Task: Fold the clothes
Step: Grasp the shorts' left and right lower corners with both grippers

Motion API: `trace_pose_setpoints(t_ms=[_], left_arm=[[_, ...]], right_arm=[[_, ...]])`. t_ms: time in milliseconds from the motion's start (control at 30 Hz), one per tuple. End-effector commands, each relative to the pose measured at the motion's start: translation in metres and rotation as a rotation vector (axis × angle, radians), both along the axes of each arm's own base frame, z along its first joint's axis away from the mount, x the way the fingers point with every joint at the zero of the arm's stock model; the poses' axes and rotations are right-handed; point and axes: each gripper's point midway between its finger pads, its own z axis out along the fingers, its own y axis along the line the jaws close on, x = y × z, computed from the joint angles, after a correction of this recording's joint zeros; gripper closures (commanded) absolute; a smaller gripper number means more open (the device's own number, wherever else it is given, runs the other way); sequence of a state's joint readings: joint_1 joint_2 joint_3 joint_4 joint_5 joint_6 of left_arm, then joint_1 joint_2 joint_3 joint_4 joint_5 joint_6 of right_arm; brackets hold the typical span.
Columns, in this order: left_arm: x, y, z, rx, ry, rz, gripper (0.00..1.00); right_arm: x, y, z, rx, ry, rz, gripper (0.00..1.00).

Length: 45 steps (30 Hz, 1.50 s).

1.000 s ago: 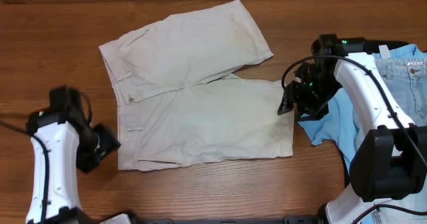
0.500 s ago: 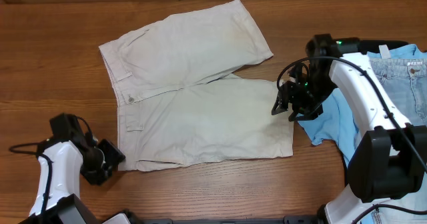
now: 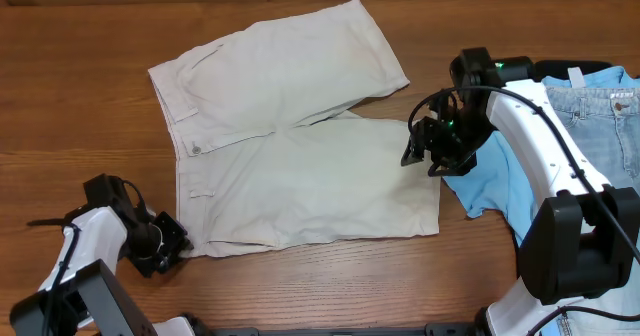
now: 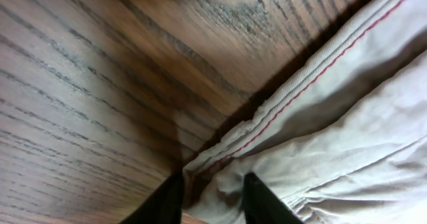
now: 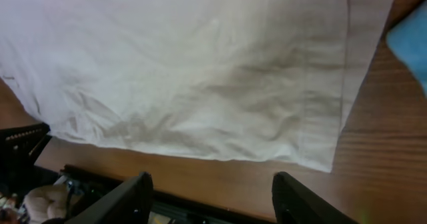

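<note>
Overhead, the left arm (image 3: 95, 231) reaches low to the near left corner of the shorts (image 3: 300, 166). The shorts lie spread flat on the worktop (image 3: 80, 96), waistband to the left and the two legs running rightward, so their long axis goes from one arm to the other. In the left wrist view the left jaws stand apart, one dark finger (image 4: 163, 201) on each side of the waistband corner (image 4: 220, 157) with its red stitch line. The cloth sits in the gap and looks not yet pinched.

The upper leg angles away toward the far edge, and the lower leg lies straight along the near side.

At the right, the right arm (image 3: 530, 126) holds its jaws over the hem of the lower leg, near its far corner. The right wrist view shows the right jaws wide apart, with the hem edge (image 5: 340, 84) below and ahead of them and bare wood beside it. Just right of that hem lies a blue shirt (image 3: 495, 176), and past it a pair of jeans (image 3: 610, 126).

The left arm is nearer the waistband and the right nearer the hems. A fold would likely turn on each jaw pair closing on its own end.
</note>
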<state>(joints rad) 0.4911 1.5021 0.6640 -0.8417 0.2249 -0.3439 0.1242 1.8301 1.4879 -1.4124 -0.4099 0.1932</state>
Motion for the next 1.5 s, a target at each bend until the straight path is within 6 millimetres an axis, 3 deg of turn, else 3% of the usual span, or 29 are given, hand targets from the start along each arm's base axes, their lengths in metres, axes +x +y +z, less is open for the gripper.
trace_pose_setpoints(t_ms=[0, 100, 133, 200, 433, 500, 667, 833, 967, 1133, 1267, 1400, 1467], left_arm=[[-0.008, -0.008, -0.015, -0.038, 0.047, -0.005, 0.81], [-0.004, -0.005, -0.011, -0.032, 0.044, -0.007, 0.93], [0.0, -0.002, -0.006, -0.026, 0.039, -0.014, 0.96], [0.005, 0.003, 0.001, -0.013, 0.034, -0.035, 0.96], [0.018, 0.014, 0.02, 0.014, 0.023, -0.07, 0.95], [0.015, 0.015, 0.02, 0.024, 0.035, -0.075, 0.95], [0.015, 0.016, 0.02, 0.026, 0.035, -0.081, 0.95], [0.015, 0.016, 0.02, 0.026, 0.033, -0.089, 0.95], [0.015, 0.016, 0.02, 0.026, 0.033, -0.089, 0.94], [0.015, 0.016, 0.02, 0.026, 0.034, -0.09, 0.94], [0.015, 0.016, 0.02, 0.026, 0.034, -0.09, 0.94], [0.015, 0.015, 0.02, 0.024, 0.035, -0.09, 0.94], [0.014, 0.015, 0.02, 0.024, 0.036, -0.09, 0.95]], right_arm=[[0.006, -0.009, -0.004, -0.039, 0.011, -0.078, 0.39], [0.011, -0.025, -0.006, -0.084, 0.019, -0.162, 0.37], [0.014, -0.042, -0.009, -0.142, 0.03, -0.24, 0.37], [0.013, -0.053, -0.009, -0.144, 0.051, -0.284, 0.38], [-0.027, -0.083, -0.002, -0.18, 0.194, -0.299, 0.44], [-0.041, -0.082, -0.008, -0.18, 0.198, -0.301, 0.41], [-0.076, -0.076, -0.046, -0.165, 0.259, -0.33, 0.39], [-0.091, -0.039, -0.07, 0.021, 0.27, -0.286, 0.43], [-0.109, -0.025, -0.089, 0.009, 0.294, -0.259, 0.45], [-0.101, -0.021, -0.1, -0.006, 0.254, -0.287, 0.45], [-0.091, -0.035, -0.109, -0.098, 0.211, -0.327, 0.46], [-0.087, -0.042, -0.113, -0.136, 0.185, -0.334, 0.61], [-0.088, -0.041, -0.113, -0.137, 0.189, -0.332, 0.75]])
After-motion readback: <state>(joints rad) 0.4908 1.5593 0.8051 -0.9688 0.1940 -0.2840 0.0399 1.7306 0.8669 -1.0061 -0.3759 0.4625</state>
